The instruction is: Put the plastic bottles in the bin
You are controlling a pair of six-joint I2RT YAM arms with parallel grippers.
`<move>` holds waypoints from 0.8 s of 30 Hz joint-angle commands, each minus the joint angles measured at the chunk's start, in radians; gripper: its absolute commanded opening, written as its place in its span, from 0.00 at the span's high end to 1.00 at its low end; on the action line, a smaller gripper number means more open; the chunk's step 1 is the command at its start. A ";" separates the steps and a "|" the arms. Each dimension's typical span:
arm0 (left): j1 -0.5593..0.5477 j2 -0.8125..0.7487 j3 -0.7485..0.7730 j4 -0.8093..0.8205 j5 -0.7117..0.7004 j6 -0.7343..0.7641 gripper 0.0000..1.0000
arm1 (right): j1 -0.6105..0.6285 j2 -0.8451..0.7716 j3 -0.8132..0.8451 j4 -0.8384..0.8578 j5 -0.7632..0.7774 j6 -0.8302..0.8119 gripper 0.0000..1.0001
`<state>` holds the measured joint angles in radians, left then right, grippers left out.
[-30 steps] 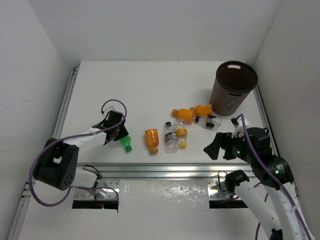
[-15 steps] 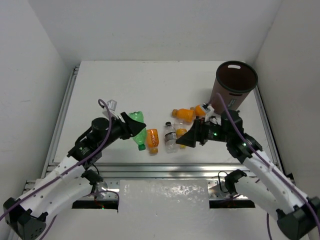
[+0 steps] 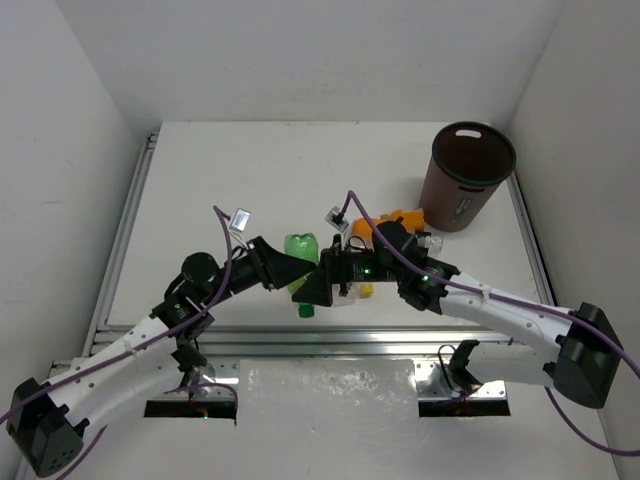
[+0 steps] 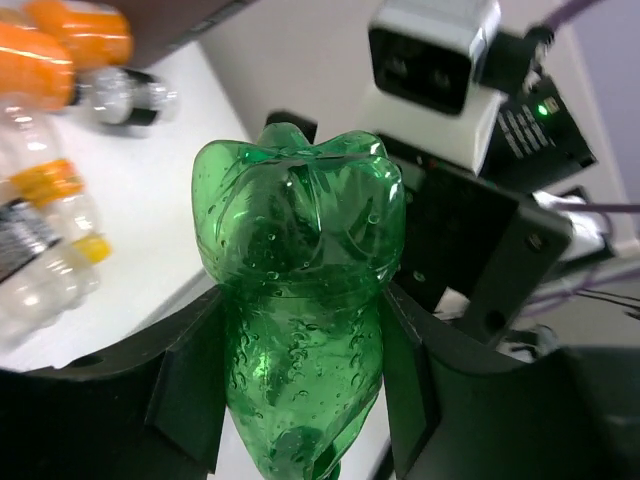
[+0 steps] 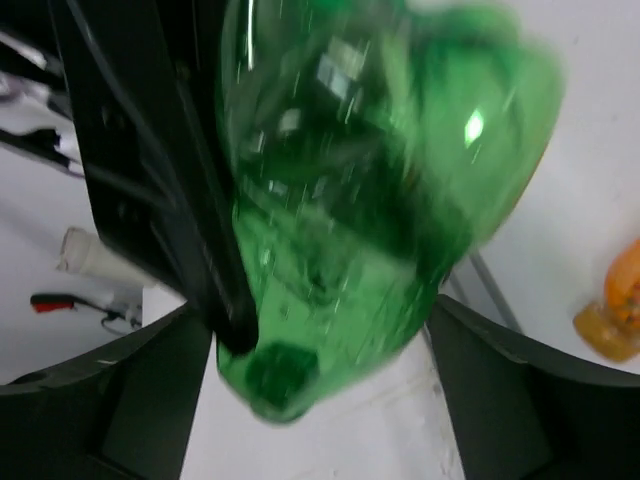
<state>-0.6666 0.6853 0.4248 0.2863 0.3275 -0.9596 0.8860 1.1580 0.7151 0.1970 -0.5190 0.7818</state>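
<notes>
A: Left claw (image 4: pixel 300 395) is clenched on the green bottle (image 4: pixel 300 250), pads pressing its waist from both sides, lobed base pointing away from the wrist.

B: And the right claw (image 5: pixel 320 390) is right there, fingers spread wide on either side of the same bottle. I can't see them pinching it, and that view is blurred, so I call it released.

A: Looks like a mid-air hand-over to me. From above, the bottle hangs off the surface (image 3: pixel 250 170), between the two arms near the front middle, cap end tipped down.

B: Well apart from the bin (image 3: pixel 440 195), which stands upright at the far right corner, mouth open.

A: So how to do it cleanly? I'd want the right claw to close on a stretch of bottle the left pads don't cover. Square across the body, not on the rounded base, where it could squirt out.

B: Agreed, and the left should hold firm until the right has a real pinch. Thin plastic gives, so a gentle squeeze.

A: Further out, orange bottles (image 3: pixel 405 218) lie just beside the bin's foot, and a clear bottle (image 4: pixel 40 240) lies on the surface below the arms.

B: Plenty left to collect, by my reckoning.
</notes>
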 commanded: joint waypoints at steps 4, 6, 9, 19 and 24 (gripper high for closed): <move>-0.034 -0.006 -0.032 0.235 0.015 -0.076 1.00 | 0.011 0.016 0.057 0.180 0.074 0.019 0.63; -0.034 -0.012 -0.029 0.229 0.004 -0.070 0.75 | 0.011 0.012 0.052 0.183 0.082 0.020 0.88; -0.034 -0.046 0.029 0.141 -0.063 -0.027 0.19 | 0.010 -0.027 0.023 0.125 0.157 -0.007 1.00; -0.033 -0.004 0.647 -0.861 -0.878 0.157 0.00 | -0.201 -0.146 0.252 -0.569 0.595 -0.156 1.00; -0.033 0.014 0.591 -0.901 -0.859 0.226 0.00 | -0.513 0.007 0.542 -0.792 0.766 -0.327 1.00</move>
<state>-0.6991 0.6468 1.0710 -0.4381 -0.4671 -0.8047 0.4877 1.0950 1.1069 -0.4240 0.0635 0.5880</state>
